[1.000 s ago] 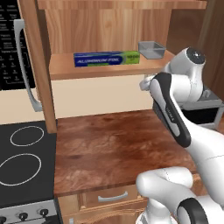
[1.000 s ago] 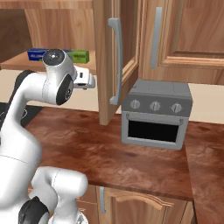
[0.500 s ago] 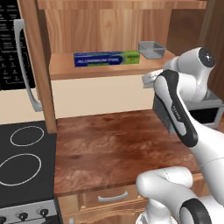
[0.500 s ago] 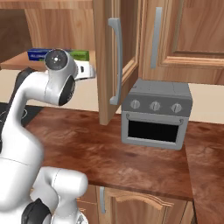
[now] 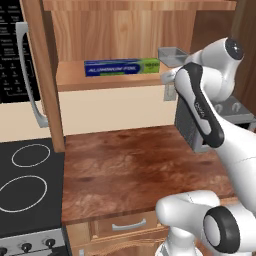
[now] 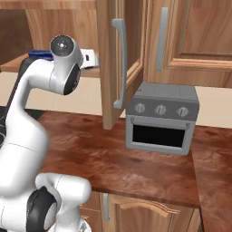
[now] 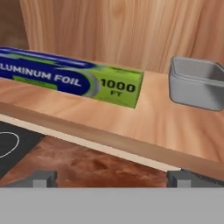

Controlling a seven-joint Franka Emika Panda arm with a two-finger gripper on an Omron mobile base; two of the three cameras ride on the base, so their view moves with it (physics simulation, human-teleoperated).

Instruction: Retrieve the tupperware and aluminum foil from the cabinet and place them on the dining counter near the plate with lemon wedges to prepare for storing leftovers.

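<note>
The foil box point(image 7: 70, 78) lies lengthwise on the cabinet shelf point(image 7: 144, 127), blue along most of its length with its green end toward the plastic container point(image 7: 196, 83). The container sits upright on the same shelf, near the green end of the box and apart from it. The claw point(image 7: 113, 178) hovers in front of the shelf edge, fully open and holding nothing; both fingertips show low in the hand view. Below the shelf is the wooden table point(image 5: 140, 170), with the stovetop point(image 5: 27, 185) to its left. The open cabinet door point(image 6: 115, 59) hangs beside a toaster oven point(image 6: 161, 118).
</note>
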